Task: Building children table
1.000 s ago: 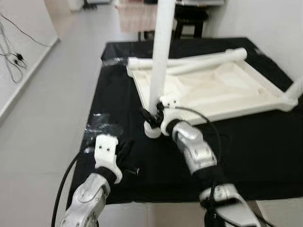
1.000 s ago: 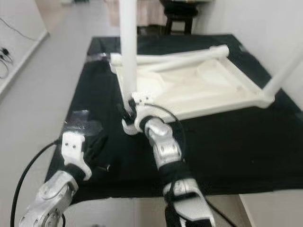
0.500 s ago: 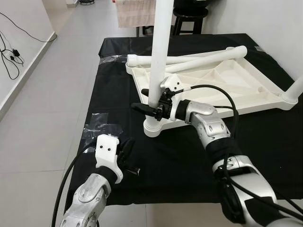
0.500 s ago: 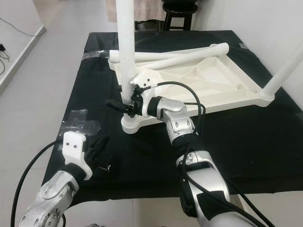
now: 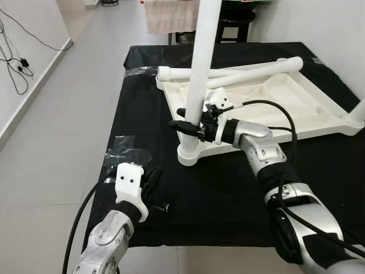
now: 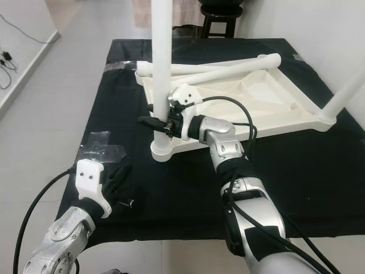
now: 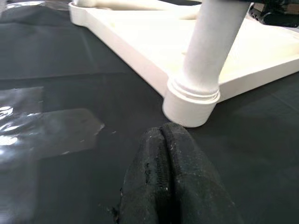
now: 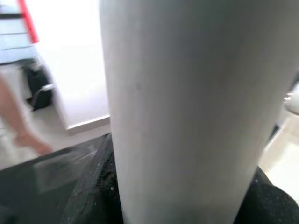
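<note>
A white children's table top (image 5: 268, 103) lies upside down on a black cloth (image 5: 228, 188). One white leg (image 5: 202, 63) stands upright in the near-left corner socket (image 5: 188, 155). My right gripper (image 5: 189, 120) is shut on this leg a little above the socket, one finger on each side; in the right wrist view the leg (image 8: 187, 107) sits between the black pads (image 8: 93, 196). Another leg (image 5: 358, 109) stands at the right corner. Two loose legs (image 5: 251, 69) lie across the top's far edge. My left gripper (image 5: 155, 188) rests shut on the cloth at the front left, its fingertips (image 7: 163, 154) pointing at the socket (image 7: 191, 105).
Patches of clear tape (image 5: 128, 149) stick to the cloth's left side. Behind the table stand a dark stool (image 5: 236, 25) and a hanging beige cloth (image 5: 168, 14). Grey floor lies to the left, with cables (image 5: 17, 68) by the wall. A white wall is close on the right.
My right gripper has risen from the socket at the leg's base to a hold higher up the leg. The left arm has stayed put. The camera has shifted slightly.
</note>
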Controlling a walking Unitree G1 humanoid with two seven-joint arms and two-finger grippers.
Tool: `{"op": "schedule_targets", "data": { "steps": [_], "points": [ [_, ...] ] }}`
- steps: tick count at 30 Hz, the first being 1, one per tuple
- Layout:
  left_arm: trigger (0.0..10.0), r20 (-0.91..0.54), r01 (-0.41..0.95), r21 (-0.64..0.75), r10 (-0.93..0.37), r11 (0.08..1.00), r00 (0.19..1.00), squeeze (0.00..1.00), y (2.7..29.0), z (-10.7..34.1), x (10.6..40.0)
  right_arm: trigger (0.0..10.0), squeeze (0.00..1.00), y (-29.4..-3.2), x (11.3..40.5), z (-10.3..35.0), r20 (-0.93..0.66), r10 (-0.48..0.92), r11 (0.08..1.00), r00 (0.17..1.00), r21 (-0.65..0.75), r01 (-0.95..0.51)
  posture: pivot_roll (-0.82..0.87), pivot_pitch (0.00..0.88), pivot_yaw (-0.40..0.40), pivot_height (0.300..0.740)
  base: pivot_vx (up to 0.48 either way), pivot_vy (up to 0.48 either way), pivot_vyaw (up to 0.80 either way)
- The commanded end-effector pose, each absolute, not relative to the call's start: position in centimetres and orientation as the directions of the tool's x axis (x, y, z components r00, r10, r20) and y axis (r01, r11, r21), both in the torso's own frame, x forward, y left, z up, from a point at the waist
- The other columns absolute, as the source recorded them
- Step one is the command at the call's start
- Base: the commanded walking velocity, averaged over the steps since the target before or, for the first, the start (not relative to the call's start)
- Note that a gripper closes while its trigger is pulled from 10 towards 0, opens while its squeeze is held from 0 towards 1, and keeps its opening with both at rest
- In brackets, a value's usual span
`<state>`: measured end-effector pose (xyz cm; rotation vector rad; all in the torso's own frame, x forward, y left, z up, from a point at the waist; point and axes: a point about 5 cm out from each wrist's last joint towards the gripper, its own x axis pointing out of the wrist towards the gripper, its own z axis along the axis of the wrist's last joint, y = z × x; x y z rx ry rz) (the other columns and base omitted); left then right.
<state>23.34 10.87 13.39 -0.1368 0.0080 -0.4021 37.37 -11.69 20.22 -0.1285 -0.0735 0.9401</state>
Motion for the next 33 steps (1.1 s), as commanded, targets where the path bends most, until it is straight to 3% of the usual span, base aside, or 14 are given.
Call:
{"op": "schedule_targets", "data": {
  "steps": [1, 2, 3, 5, 8, 16, 17, 20, 21, 26, 27, 30, 31, 33],
  "points": [
    [10.0, 0.006, 0.391, -0.129, -0.393, 0.911, 0.919, 0.0, 10.9, 13.2, 23.1, 0.0, 0.0, -13.0, 37.5, 18.2, -0.041, 0.598, 0.79, 0.8, -0.133, -0.598, 0.1, 0.125, -0.032, 0.74, 0.0, 0.0, 0.0],
    [10.0, 0.006, 0.39, -0.129, -0.392, 0.912, 0.92, 0.0, 11.0, 13.2, 23.1, 0.0, 0.0, -12.9, 37.4, 17.7, -0.032, 0.485, 0.864, 0.874, -0.138, -0.484, 0.1, 0.125, -0.032, 0.74, 0.0, 0.0, 0.0],
    [10.0, 0.006, 0.39, -0.129, -0.392, 0.912, 0.92, 0.0, 11.0, 13.2, 23.1, 0.0, 0.0, -12.9, 37.4, 17.7, -0.032, 0.485, 0.864, 0.874, -0.138, -0.484, 0.1, 0.125, -0.032, 0.74, 0.0, 0.0, 0.0],
    [10.0, 0.005, 0.389, -0.127, -0.392, 0.912, 0.92, 0.0, 11.0, 13.2, 23.1, 0.0, 0.0, -11.7, 36.1, 16.1, -0.034, 0.325, 0.934, 0.945, -0.146, -0.326, 0.11, 0.122, -0.026, 0.74, 0.0, 0.0, 0.0],
    [10.0, 0.005, 0.389, -0.125, -0.391, 0.913, 0.92, 0.0, 11.1, 13.1, 23.2, 0.0, 0.0, -9.0, 34.4, 13.7, -0.092, 0.282, 0.955, 0.955, -0.066, -0.289, 0.1, 0.111, -0.023, 0.74, 0.0, 0.0, 0.0],
    [10.0, 0.008, 0.387, -0.13, -0.39, 0.913, 0.921, 0.0, 11.0, 13.1, 23.3, 0.0, 0.0, -9.3, 35.1, 14.5, -0.08, 0.268, 0.957, 0.96, -0.091, -0.275, 0.1, 0.106, -0.035, 0.74, 0.0, 0.0, 0.0],
    [10.0, 0.009, 0.386, -0.13, -0.388, 0.913, 0.921, 0.0, 11.0, 13.2, 23.3, 10.0, 0.0, -9.1, 35.2, 14.7, -0.082, 0.272, 0.956, 0.959, -0.094, -0.279, 0.11, 0.105, -0.034, 0.74, 0.0, 0.0, 0.0],
    [10.0, 0.01, 0.386, -0.131, -0.388, 0.913, 0.922, 0.0, 10.9, 13.2, 23.4, 10.0, 0.0, -8.7, 35.5, 15.5, -0.04, 0.316, 0.946, 0.948, -0.069, -0.318, 0.11, 0.109, -0.031, 0.74, 0.0, 0.0, 0.0],
    [10.0, 0.01, 0.387, -0.131, -0.389, 0.913, 0.921, 0.0, 10.9, 13.2, 23.4, 10.0, 1.0, -8.4, 35.4, 15.9, -0.023, 0.346, 0.936, 0.938, -0.063, -0.347, 0.11, 0.109, -0.031, 0.74, 0.0, 0.0, 0.0],
    [10.0, 0.01, 0.389, -0.132, -0.391, 0.912, 0.92, 0.0, 10.9, 13.3, 23.4, 10.0, 1.0, -7.2, 35.7, 18.1, 0.058, 0.568, 0.823, 0.821, -0.045, -0.566, 0.11, 0.113, -0.028, 0.74, 0.0, 0.0, 0.0],
    [10.0, 0.01, 0.389, -0.132, -0.391, 0.912, 0.92, 0.0, 10.9, 13.3, 23.4, 10.0, 0.0, -7.3, 35.9, 18.6, 0.059, 0.637, 0.771, 0.769, -0.065, -0.633, 0.12, 0.113, -0.028, 0.74, 0.0, 0.0, 0.0],
    [10.0, 0.011, 0.389, -0.131, -0.392, 0.912, 0.92, 0.0, 10.9, 13.3, 23.4, 10.0, 0.0, -7.8, 36.3, 19.1, 0.046, 0.728, 0.684, 0.684, -0.105, -0.722, 0.12, 0.116, -0.028, 0.74, 0.0, 0.0, 0.0],
    [10.0, 0.011, 0.388, -0.13, -0.39, 0.912, 0.921, 0.0, 10.9, 13.3, 23.4, 10.0, 0.0, -8.4, 36.7, 19.3, -0.002, 0.795, 0.6, 0.607, -0.146, -0.786, 0.13, 0.118, -0.033, 0.74, 0.0, 0.0, 0.0],
    [10.0, 0.012, 0.387, -0.13, -0.389, 0.913, 0.921, 0.0, 10.8, 13.3, 23.3, 10.0, 0.0, -8.7, 36.9, 19.2, -0.031, 0.817, 0.565, 0.576, -0.16, -0.81, 0.13, 0.118, -0.033, 0.74, 0.0, 0.0, 0.0]
  ]
}}
